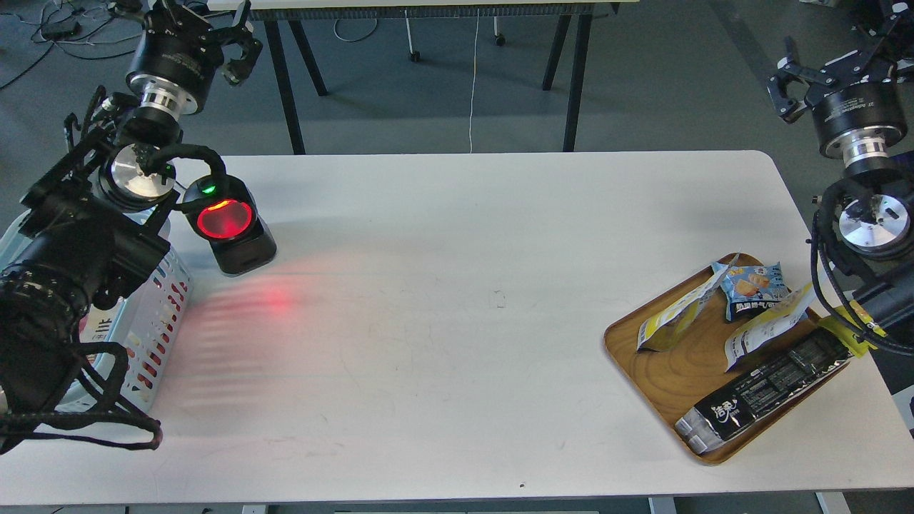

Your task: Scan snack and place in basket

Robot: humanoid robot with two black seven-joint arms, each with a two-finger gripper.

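The snack [677,316], a yellow and white pouch, leans on its edge in the left part of a brown wooden tray [668,382] at the table's right. Its printed side is turned away. The pale slotted basket [161,307] stands at the table's left edge, mostly hidden behind my left arm. My left gripper [207,28] is raised beyond the table's far left corner, open and empty. High at the far right, past the table's far edge, my right gripper [832,61] is open too and holds nothing. Both are far from the snack.
A black scanner [232,228] with a glowing red window stands next to the basket and throws red light on the table. The tray also holds a second yellow-white pouch [767,325], a small blue packet [753,285] and a long black package [767,385].
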